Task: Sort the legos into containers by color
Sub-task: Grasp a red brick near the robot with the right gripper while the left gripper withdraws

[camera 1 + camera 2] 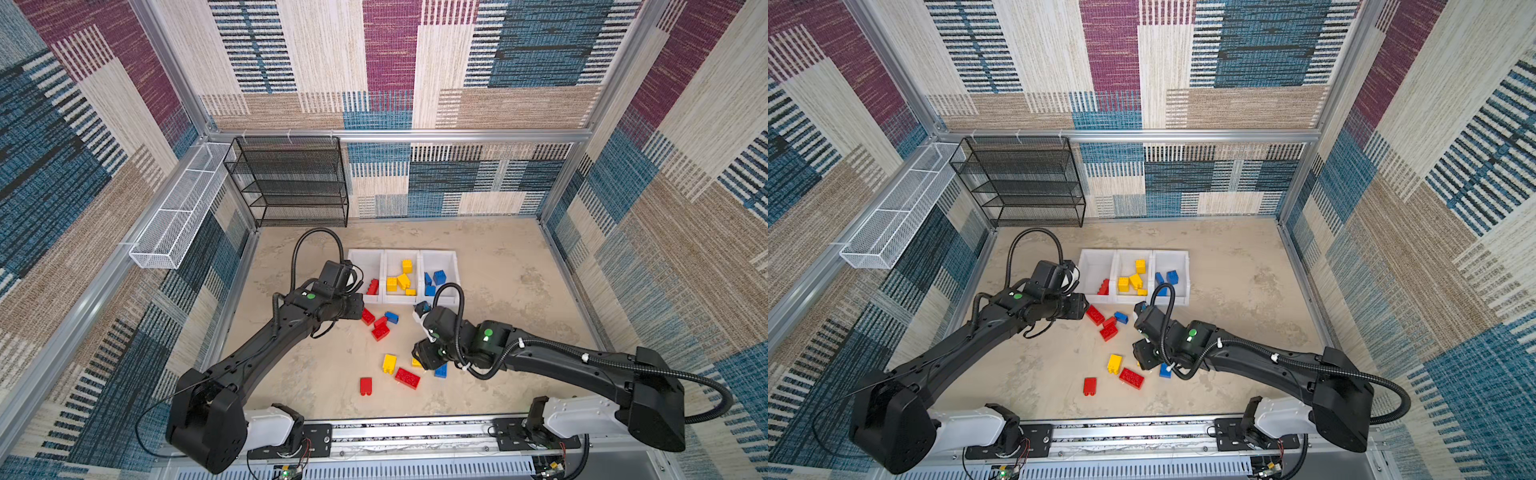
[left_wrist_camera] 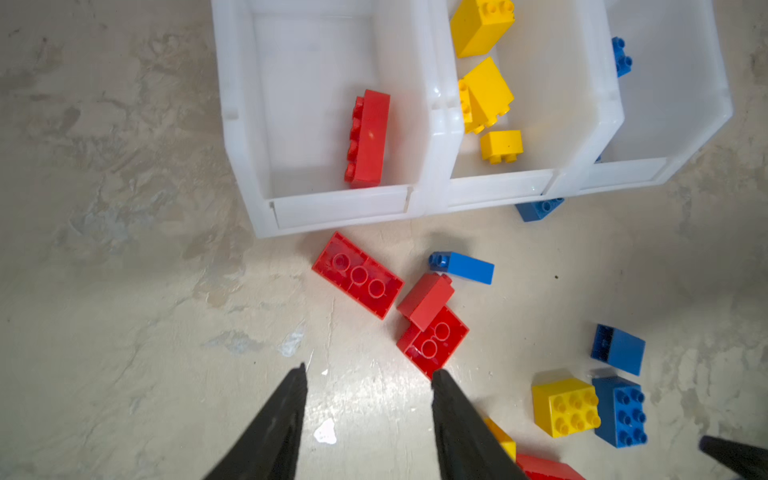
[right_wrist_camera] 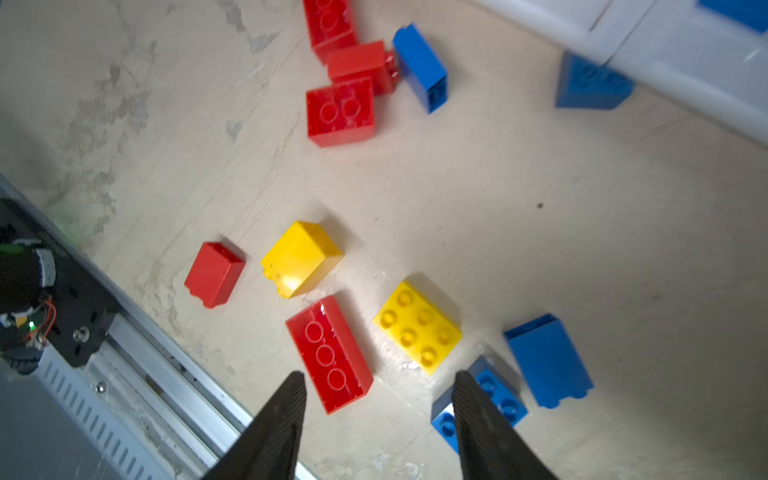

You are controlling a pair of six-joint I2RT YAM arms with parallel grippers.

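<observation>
Three joined white containers (image 1: 384,253) (image 2: 340,212) stand mid-table. The left one holds a red lego (image 2: 368,139), the middle one several yellow legos (image 2: 488,91), the right one blue legos (image 1: 438,276). Just in front lie loose red legos (image 1: 380,328) (image 2: 357,274) and a small blue one (image 2: 463,267). My left gripper (image 2: 368,372) hangs open above bare table beside them, holding nothing. My right gripper (image 3: 378,380) is open over the front group, with a red oblong lego (image 3: 328,353) by one finger and a blue studded one (image 3: 494,390) by the other. A yellow studded lego (image 3: 417,326) lies just beyond.
A black mesh rack (image 1: 291,183) stands at the back left, and a white wire basket (image 1: 178,212) hangs on the left wall. A blue brick (image 2: 538,208) lies against the bins' front. A metal rail (image 1: 415,432) runs along the front edge, close to my right gripper.
</observation>
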